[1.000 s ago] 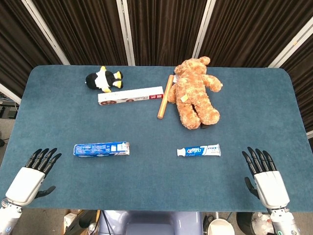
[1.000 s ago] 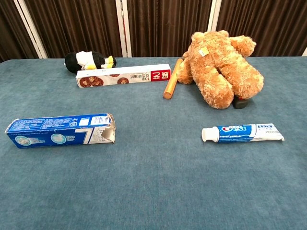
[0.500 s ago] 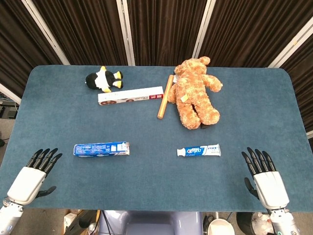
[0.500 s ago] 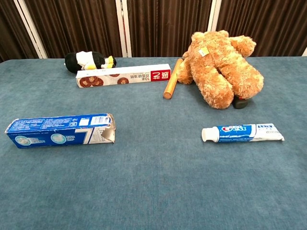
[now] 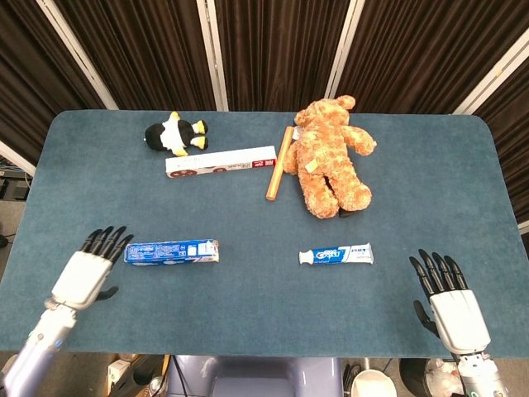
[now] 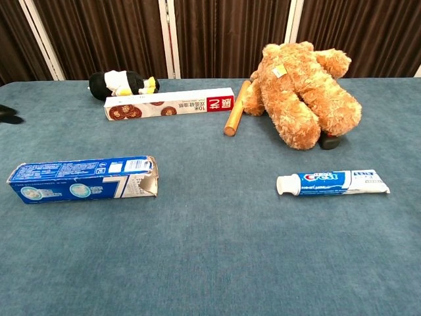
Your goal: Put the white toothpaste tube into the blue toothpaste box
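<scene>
The blue toothpaste box (image 5: 172, 251) (image 6: 83, 179) lies flat at the left front of the table, its torn flap end facing right. The white toothpaste tube (image 5: 336, 254) (image 6: 333, 182) lies to the right of it, cap pointing left. My left hand (image 5: 86, 270) hovers open just left of the box's closed end, fingers spread toward it. Only a dark fingertip (image 6: 8, 118) of it shows at the chest view's left edge. My right hand (image 5: 450, 303) is open near the front right edge, well right of the tube.
A brown teddy bear (image 5: 331, 154) lies at the back centre-right with a wooden rod (image 5: 278, 163) beside it. A long white and red box (image 5: 221, 161) and a plush penguin (image 5: 175, 134) sit at the back left. The blue table cloth (image 5: 264, 298) runs to the front edge.
My left hand has moved forward and right from the front left corner, up to the box's left end. The right hand has barely shifted.
</scene>
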